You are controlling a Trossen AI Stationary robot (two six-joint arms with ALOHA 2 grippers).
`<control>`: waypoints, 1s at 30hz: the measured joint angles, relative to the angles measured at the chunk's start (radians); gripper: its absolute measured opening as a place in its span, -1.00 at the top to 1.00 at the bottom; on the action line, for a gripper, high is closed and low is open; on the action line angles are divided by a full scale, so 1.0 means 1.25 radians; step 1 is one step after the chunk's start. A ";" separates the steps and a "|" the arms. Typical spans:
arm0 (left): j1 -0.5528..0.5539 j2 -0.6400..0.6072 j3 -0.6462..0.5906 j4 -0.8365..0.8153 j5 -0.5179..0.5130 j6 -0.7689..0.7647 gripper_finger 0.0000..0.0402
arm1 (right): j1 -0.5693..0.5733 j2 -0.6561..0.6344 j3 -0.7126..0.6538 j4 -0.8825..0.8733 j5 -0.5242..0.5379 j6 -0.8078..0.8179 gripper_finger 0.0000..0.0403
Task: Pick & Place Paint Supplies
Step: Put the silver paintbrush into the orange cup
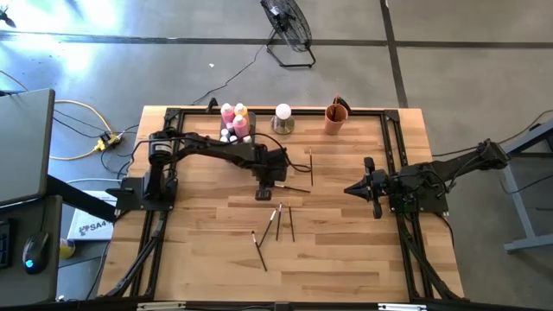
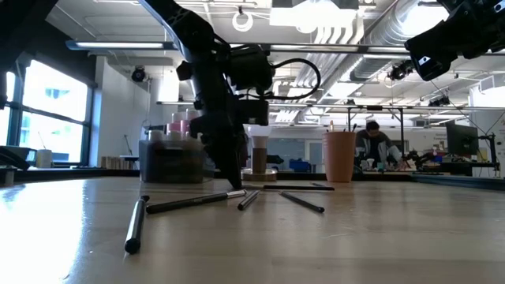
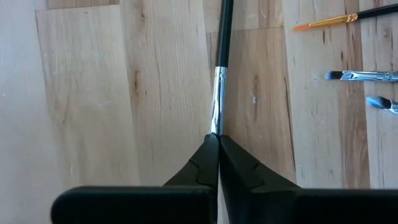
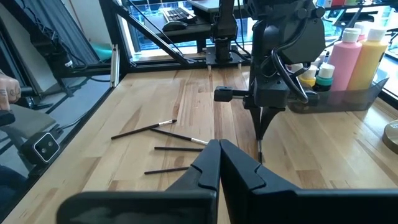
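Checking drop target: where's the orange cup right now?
In the high view the orange cup stands at the table's far edge, right of centre, just right of the white ball on its metal base, away from both grippers.

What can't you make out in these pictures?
- Brush tip: left wrist view, hidden between the shut left gripper fingers.
- Tiny bottles: high view, too small to count; low view, blocked by the left arm.
- Orange cup contents: high view, too small.
- Right gripper: low view, cut off by the top edge.
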 joint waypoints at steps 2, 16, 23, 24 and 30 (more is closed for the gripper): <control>0.000 0.002 0.012 -0.015 -0.001 0.000 1.00 | 0.000 0.000 0.000 0.000 0.000 0.000 0.99; 0.006 0.004 0.240 -0.183 -0.142 0.104 1.00 | 0.000 0.000 0.000 0.000 0.000 -0.003 0.99; 0.005 0.003 0.338 -0.218 -0.251 0.213 1.00 | 0.000 0.000 0.000 0.001 0.000 -0.003 0.99; 0.005 0.003 0.345 -0.218 -0.267 0.229 1.00 | 0.000 0.000 0.000 0.004 0.002 -0.003 0.99; 0.005 0.002 0.367 -0.215 -0.360 0.293 1.00 | 0.000 0.000 0.000 0.047 0.029 -0.008 0.99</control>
